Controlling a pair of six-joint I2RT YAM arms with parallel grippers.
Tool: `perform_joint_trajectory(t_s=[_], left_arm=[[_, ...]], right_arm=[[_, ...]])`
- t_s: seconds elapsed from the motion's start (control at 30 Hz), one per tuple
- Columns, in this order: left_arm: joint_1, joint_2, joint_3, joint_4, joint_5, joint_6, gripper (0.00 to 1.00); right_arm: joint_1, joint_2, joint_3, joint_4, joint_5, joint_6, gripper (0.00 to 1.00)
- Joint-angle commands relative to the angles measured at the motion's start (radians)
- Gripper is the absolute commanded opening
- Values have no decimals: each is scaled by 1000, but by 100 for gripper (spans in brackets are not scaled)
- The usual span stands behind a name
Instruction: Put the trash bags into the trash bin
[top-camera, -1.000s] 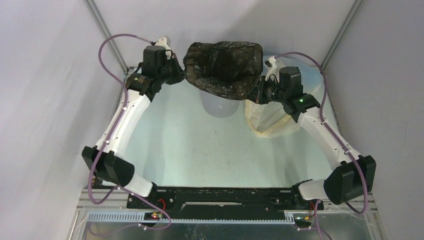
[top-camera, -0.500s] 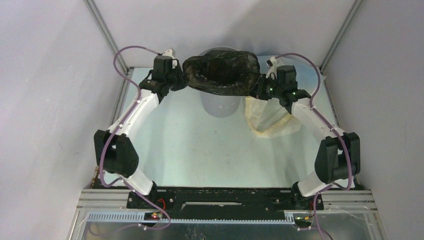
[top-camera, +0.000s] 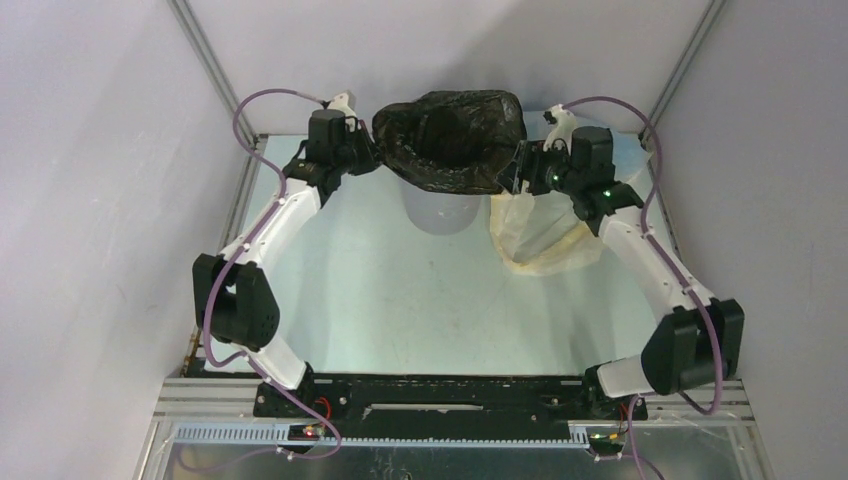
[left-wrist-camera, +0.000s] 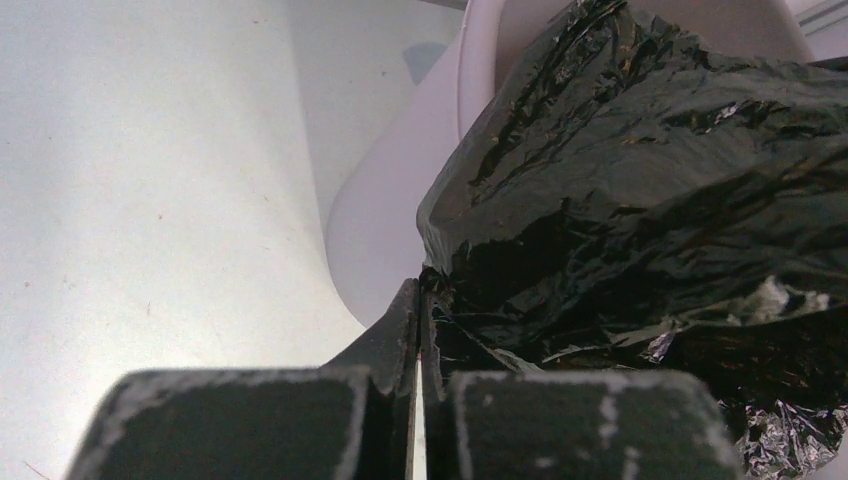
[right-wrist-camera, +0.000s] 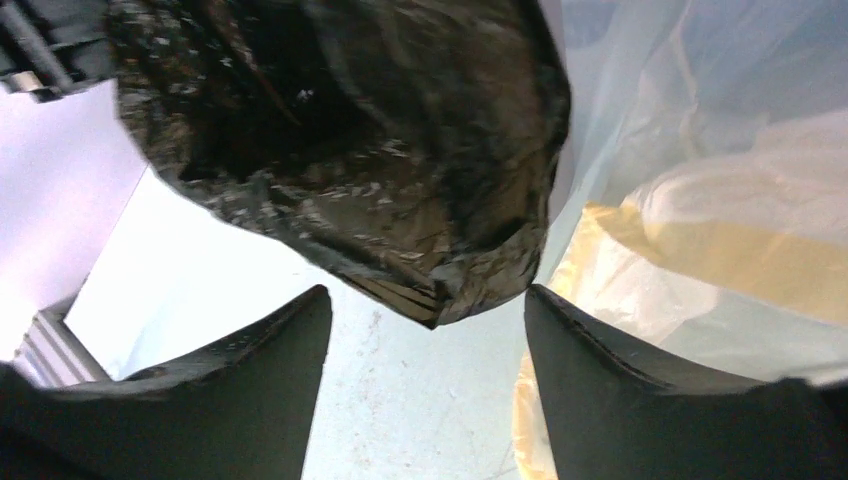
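We are holding the thin, glossy, crinkled black plastic trash bag (top-camera: 450, 140) over the plain pale grey-lavender round plastic trash bin (top-camera: 440, 212), which is standing upright on the pale table (top-camera: 400, 290). From the top camera the bag is gaping upward and covering the bin's mouth, so only the bin's lower wall is showing beneath it. Whether the bag's underside is reaching inside the bin, we cannot tell.

Our left gripper (top-camera: 368, 155) is hanging just left of the bin, up at rim height. In its wrist view the left gripper (left-wrist-camera: 418, 290) is pressing its fingers (left-wrist-camera: 385, 340) tightly together, nipping a fold of the trash bag (left-wrist-camera: 650, 180) between them, with the trash bin (left-wrist-camera: 385, 230) curving away just behind.

Our right gripper (top-camera: 515, 170) is hovering at the bin's right side. Its wrist camera is showing the right gripper (right-wrist-camera: 425, 300) spread wide, gripping nothing. A crumpled corner of the trash bag (right-wrist-camera: 380, 150) is drooping towards the gap between its fingers (right-wrist-camera: 600, 360), touching neither.

A translucent yellowish and pale-blue plastic bag (top-camera: 545, 235) is lying on the table just right of the bin, under our right gripper. In the right wrist view that translucent bag (right-wrist-camera: 700, 200) is filling the right side, beside the black one.
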Motion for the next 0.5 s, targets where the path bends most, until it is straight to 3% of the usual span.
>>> perform_joint_trajectory(t_s=[0.0, 0.2, 0.33, 0.47], left_arm=[[5, -39, -5, 40, 16, -5, 1], [5, -30, 4, 27, 8, 0, 1], [5, -22, 13, 25, 16, 0, 1], [4, -16, 30, 14, 17, 3, 1]], right_arm=[[8, -112, 6, 13, 21, -94, 78], [1, -169, 8, 108, 8, -128, 89], [-23, -144, 22, 188, -8, -78, 84], [-30, -33, 125, 165, -29, -59, 82]])
